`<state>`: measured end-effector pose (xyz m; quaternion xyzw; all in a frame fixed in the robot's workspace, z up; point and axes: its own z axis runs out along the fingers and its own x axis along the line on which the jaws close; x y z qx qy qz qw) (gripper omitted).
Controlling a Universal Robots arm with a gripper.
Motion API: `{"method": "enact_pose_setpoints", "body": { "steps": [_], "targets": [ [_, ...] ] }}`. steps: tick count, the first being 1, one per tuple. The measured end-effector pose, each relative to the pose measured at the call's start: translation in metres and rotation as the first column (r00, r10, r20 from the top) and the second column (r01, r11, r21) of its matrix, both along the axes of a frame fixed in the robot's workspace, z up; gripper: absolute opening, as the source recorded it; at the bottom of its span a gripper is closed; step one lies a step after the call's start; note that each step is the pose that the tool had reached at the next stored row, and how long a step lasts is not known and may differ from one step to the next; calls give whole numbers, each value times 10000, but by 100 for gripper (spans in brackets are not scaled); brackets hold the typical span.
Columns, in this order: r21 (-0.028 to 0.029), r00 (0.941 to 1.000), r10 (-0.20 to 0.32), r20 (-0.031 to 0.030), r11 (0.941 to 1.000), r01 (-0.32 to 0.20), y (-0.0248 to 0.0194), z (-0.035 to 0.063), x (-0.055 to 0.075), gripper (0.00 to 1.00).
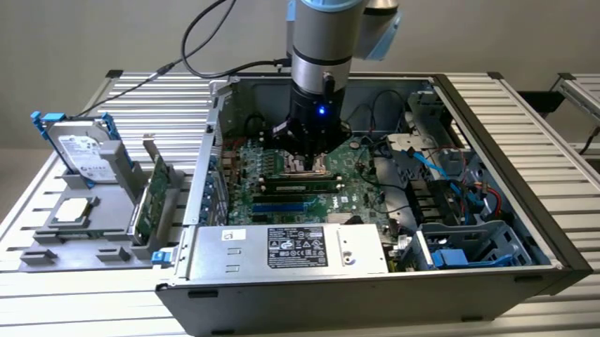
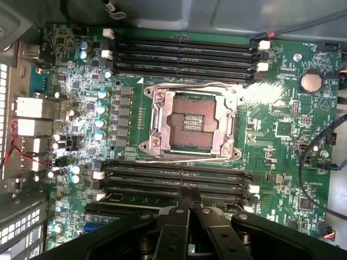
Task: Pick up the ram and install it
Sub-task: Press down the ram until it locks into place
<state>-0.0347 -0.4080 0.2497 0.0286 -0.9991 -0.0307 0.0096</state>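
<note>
On the slatted counter [image 1: 84, 295], an open computer case [image 1: 525, 210]; the closed, empty hand [image 2: 190, 197] hovers directly over the seated ram [image 1: 302, 187], lengthwise in its slot.

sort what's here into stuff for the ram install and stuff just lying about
For the job: ram, gripper, memory slots, motherboard.
Lying about: hard drive, expansion card, loose processor, gray tray.
</note>
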Motion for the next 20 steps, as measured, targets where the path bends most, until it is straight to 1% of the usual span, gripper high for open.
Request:
{"method": "enact_pose_setpoints", "body": {
  "steps": [8,10,17,20],
  "targets": [
    [-3,9986,-521,-1,9986,521,-12,18,-2,11],
    [-2,9985,-551,0,9985,551,-34,25,-4,11],
    [0,9981,-609,0,9981,609,-134,52,-18,11],
    [1,9981,-610,3,9981,610,-164,56,-49,11]
  ]
}}
